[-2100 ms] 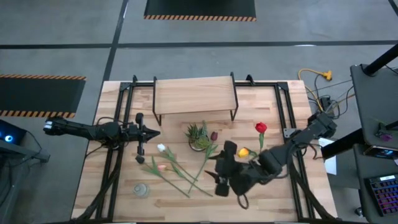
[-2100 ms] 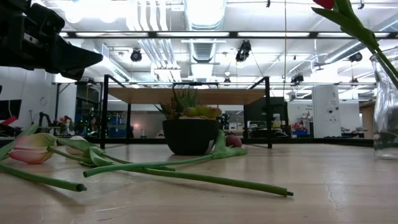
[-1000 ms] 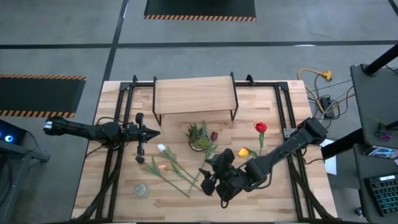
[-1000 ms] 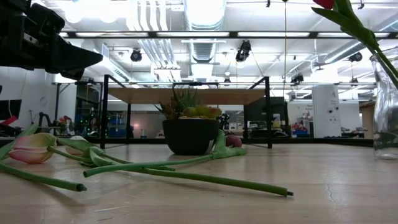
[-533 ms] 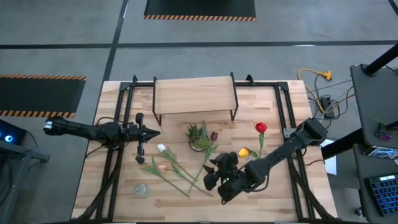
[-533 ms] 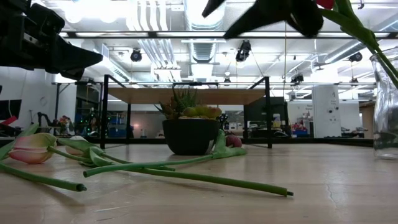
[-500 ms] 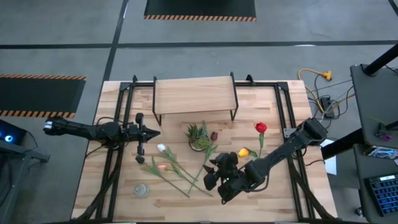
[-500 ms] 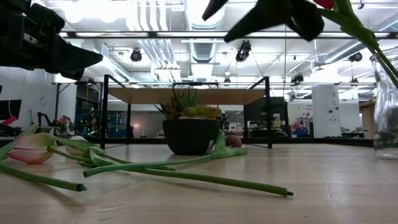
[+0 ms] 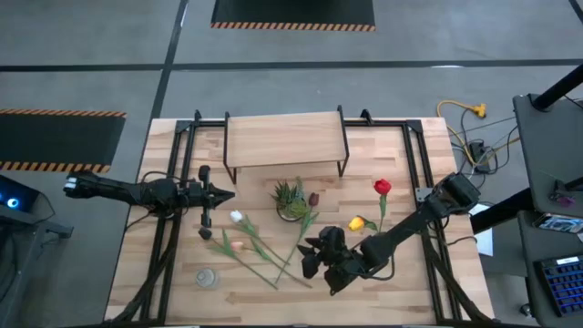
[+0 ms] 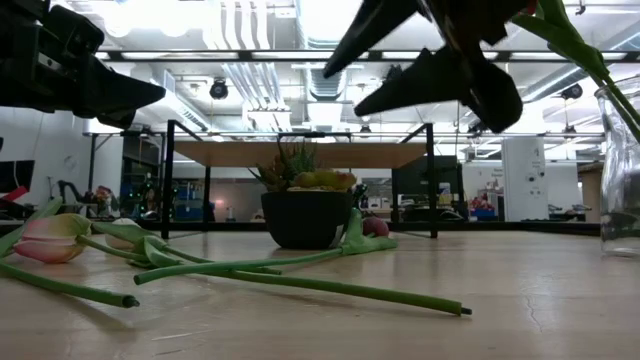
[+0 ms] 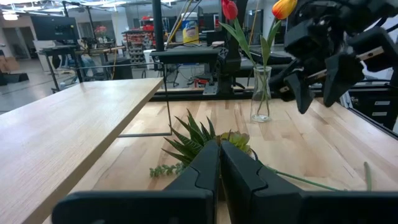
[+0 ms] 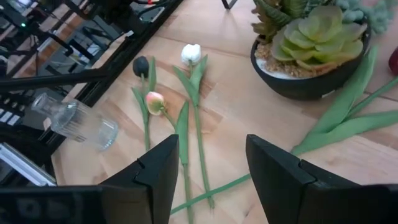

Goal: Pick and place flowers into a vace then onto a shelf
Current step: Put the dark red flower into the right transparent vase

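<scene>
Green-stemmed flowers (image 9: 260, 248) on table, right gripper (image 9: 312, 262) fingers apart above

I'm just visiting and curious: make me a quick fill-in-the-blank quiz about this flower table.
1. The upright clear glass vase holds a yellow tulip and a ___ tulip.
2. The right gripper hovers with jaws ___.
3. The small clear glass jar lies on its ___.
4. The light-wood shelf carries ___ flowers.

Missing words: red; open; side; no

White tulip head (image 12: 191, 53), pink tulip head (image 12: 154, 101), red tulip head (image 9: 382, 187), yellow tulip head (image 9: 356, 223): all on green stems (image 10: 300, 284). Light-wood shelf board (image 9: 284, 139) stands on black metal legs. Black round pot (image 10: 303, 219) holds green succulent.
</scene>
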Controlling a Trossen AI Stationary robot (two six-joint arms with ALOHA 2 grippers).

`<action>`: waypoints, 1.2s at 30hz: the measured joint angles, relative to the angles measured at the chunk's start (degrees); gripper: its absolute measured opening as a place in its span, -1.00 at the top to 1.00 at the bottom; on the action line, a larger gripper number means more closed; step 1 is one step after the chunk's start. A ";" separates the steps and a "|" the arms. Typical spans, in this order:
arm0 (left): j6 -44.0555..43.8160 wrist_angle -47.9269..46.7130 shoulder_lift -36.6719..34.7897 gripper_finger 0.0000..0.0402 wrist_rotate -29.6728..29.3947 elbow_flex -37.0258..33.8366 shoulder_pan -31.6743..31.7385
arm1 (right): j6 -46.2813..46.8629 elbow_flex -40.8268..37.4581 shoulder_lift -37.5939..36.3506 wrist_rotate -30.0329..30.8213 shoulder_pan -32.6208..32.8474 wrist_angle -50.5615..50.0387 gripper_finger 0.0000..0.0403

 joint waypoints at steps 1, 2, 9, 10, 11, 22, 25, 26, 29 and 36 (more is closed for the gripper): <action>0.00 0.00 0.00 1.00 0.01 -0.01 0.00 | 0.35 -0.55 0.00 0.00 0.01 0.21 0.12; 0.00 0.01 0.00 1.00 0.02 -0.01 0.01 | 0.69 -1.06 0.00 0.02 0.01 0.28 0.12; 0.00 0.01 0.00 1.00 0.02 -0.01 0.00 | 2.79 -4.16 0.00 0.24 0.01 1.59 0.12; 0.00 0.00 0.00 1.00 -0.01 0.00 0.00 | 3.18 -4.51 0.00 0.24 0.01 1.68 0.12; 0.00 0.00 0.00 1.00 0.00 0.00 0.00 | 3.36 -4.86 0.00 0.24 -0.01 1.70 0.12; 0.00 0.00 -0.02 1.00 -0.01 -0.01 0.00 | 3.43 -6.84 0.00 -4.40 -2.81 1.68 0.12; 0.00 0.00 -0.02 1.00 -0.01 -0.01 0.02 | 3.75 -7.15 0.00 -6.32 -3.90 1.55 0.12; 0.00 0.00 -0.01 1.00 0.00 0.00 0.01 | 3.72 -7.15 0.00 -6.35 -4.17 1.58 0.12; 0.00 0.00 -0.02 1.00 0.00 0.00 0.02 | 3.44 -7.22 0.00 -6.41 -4.51 1.59 0.12; 0.00 0.00 -0.01 1.00 0.00 0.00 0.00 | 3.14 -6.98 1.49 -6.51 -4.84 1.14 -0.02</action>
